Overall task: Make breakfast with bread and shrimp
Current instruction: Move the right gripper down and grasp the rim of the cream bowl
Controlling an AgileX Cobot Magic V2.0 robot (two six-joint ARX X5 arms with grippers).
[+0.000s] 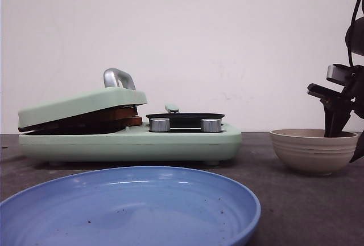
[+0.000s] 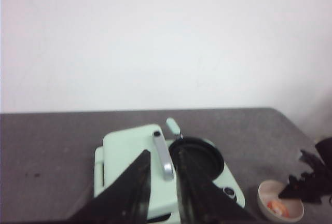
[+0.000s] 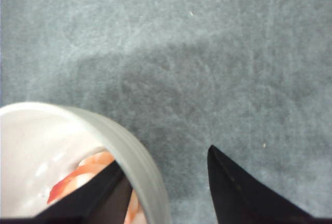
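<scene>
Right tool [image 3: 166,182] wide, straddling bowl [image 3: 140,151] rim; shrimp [image 3: 78,180] beside inner finger.

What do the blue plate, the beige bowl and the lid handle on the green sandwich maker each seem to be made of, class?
Blue plate: glossy, likely glazed ceramic or melamine; soft highlights on its concentric rings.
Beige bowl: matte, ridged wall, looks like stoneware, possibly plastic.
Lid handle: brushed metal by its silver sheen, perhaps metallised plastic.
</scene>
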